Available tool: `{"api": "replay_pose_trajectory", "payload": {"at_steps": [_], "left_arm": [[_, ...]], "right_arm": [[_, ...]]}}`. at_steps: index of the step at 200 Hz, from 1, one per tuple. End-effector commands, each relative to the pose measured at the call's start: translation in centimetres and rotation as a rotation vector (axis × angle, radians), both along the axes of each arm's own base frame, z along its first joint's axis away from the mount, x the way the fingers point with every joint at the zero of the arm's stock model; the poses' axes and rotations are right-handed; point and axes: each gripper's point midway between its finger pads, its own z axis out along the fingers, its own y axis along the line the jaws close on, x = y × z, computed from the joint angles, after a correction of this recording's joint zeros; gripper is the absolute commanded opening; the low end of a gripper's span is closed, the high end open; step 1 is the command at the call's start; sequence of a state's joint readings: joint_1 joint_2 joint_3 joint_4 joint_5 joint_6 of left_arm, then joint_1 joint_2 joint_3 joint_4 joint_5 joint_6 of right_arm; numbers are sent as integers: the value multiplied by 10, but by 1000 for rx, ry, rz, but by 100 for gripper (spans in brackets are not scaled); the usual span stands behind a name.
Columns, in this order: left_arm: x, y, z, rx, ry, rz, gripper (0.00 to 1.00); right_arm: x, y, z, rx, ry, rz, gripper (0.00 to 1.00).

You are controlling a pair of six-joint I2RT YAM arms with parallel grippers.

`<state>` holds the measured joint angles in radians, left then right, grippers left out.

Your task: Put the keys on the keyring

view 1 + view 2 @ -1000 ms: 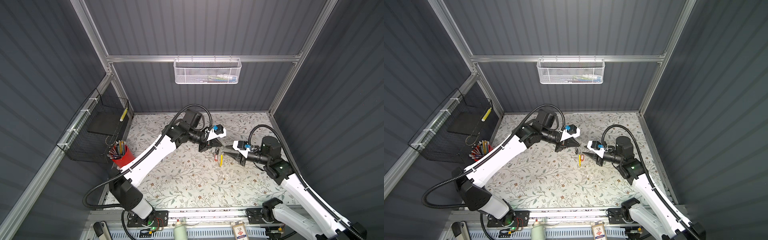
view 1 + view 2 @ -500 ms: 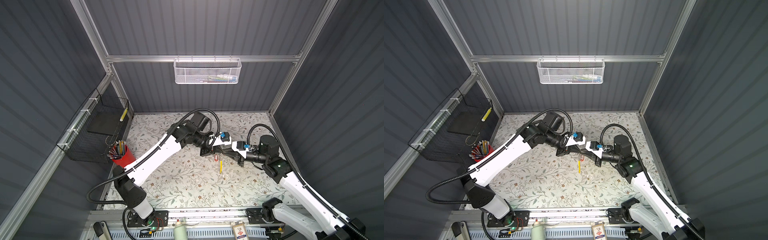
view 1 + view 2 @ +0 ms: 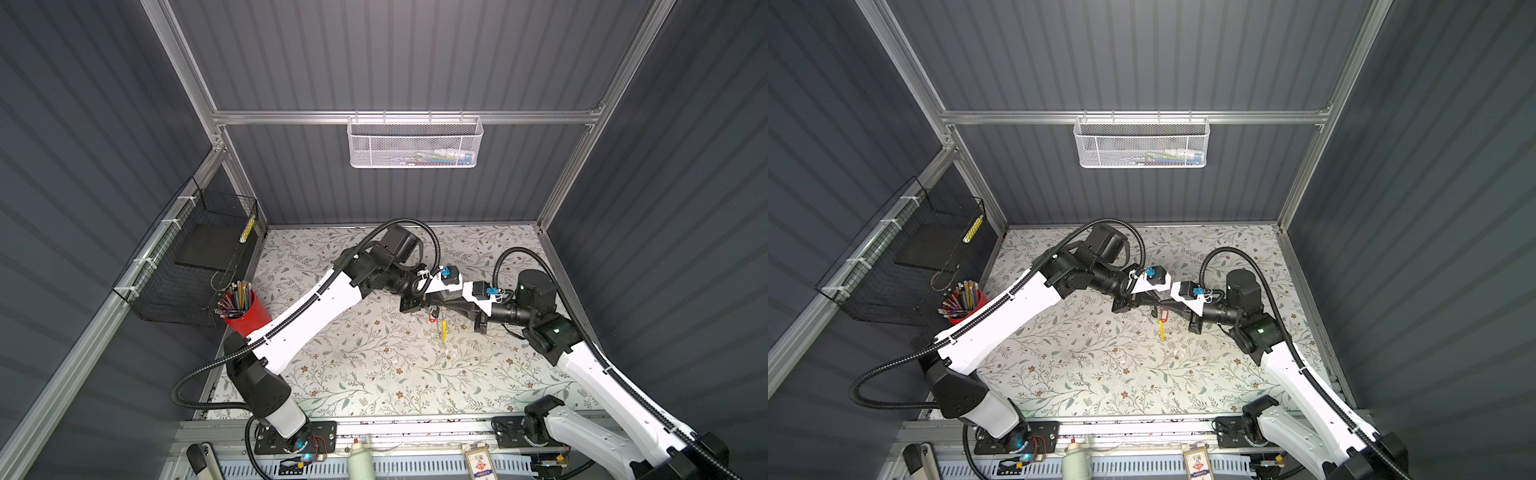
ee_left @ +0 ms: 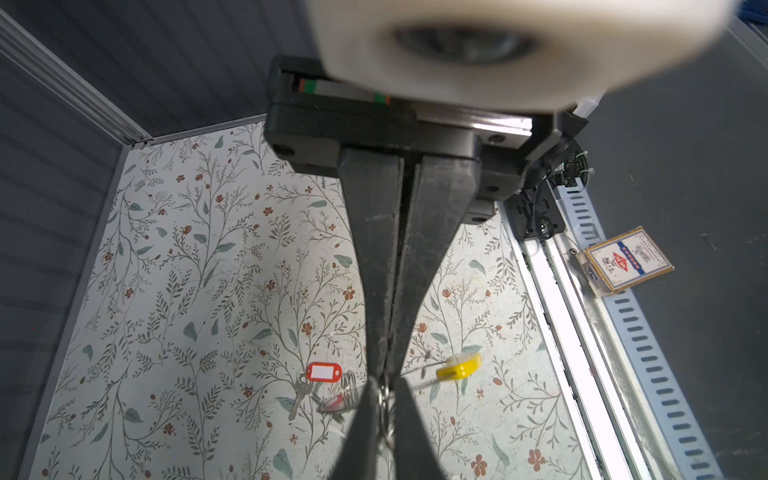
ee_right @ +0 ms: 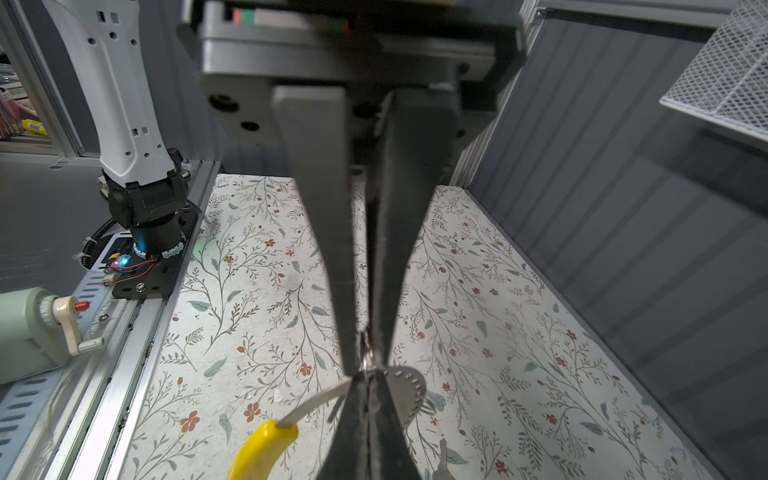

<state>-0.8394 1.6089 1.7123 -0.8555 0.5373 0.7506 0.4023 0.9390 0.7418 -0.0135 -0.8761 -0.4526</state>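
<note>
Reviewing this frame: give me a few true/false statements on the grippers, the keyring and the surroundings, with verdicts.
1. The left gripper and right gripper face each other tip to tip. True.
2. The right gripper is open. False: it is shut on the keyring.
3. The yellow segment is clamped between fingers. False: it sticks out free, beside them.
4. The red tag has a white label. True.
5. The red cup is empty. False: it holds pencils.
</note>
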Motion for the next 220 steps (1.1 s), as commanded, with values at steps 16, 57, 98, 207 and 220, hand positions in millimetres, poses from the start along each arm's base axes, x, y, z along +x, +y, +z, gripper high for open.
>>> {"api": "replay_pose_trajectory", "payload": {"at_steps": [16,57,98,207,220], "left_arm": [[12,2,20,-126,-87,112,59],[17,17,17,-203,-76,208,57],[15,18,12,-271,-20,251,46],[19,6,4,-312,35,275,8],[19,3,2,-309,33,273,5]], "right_arm": [[-1,5,7,82,8,15,0],[3,5,16,124,-6,-5,0],[8,5,27,177,-24,-31,0],[22,2,42,269,-23,-110,0],[26,0,43,289,-16,-134,0]]}}
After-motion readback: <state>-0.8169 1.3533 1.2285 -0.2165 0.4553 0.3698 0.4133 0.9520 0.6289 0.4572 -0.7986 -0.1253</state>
